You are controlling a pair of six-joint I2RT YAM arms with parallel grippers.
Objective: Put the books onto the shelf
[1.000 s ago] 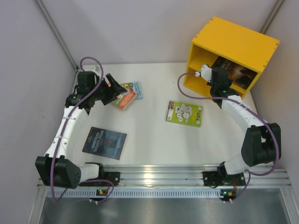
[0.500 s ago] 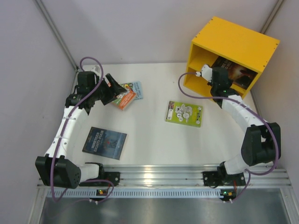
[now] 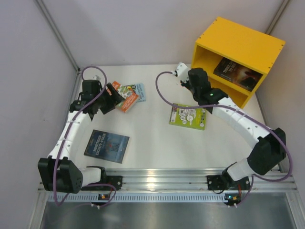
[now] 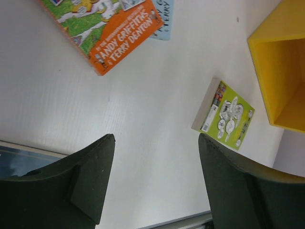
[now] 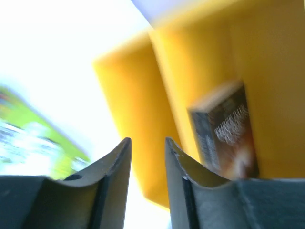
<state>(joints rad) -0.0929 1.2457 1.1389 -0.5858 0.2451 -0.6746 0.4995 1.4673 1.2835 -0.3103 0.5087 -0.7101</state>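
The top view is bright and even, with faint shadows on the table [image 3: 152,143] and glare on the metal rail [image 3: 148,185]. The right wrist view is motion-blurred, its shelf [image 5: 276,57] and dark book [image 5: 228,138] smeared and the table blown out. The left wrist view is sharper, its jaws in shadow.

The right wrist view is blurred; the title of the dark book [image 5: 228,138] cannot be read. In the left wrist view the orange book [image 4: 112,36] is cut off above, and the blue book [image 4: 165,19] is mostly covered by it.

Lab test cell: bare panel walls [image 3: 143,28], aluminium mounting rail [image 3: 162,177].
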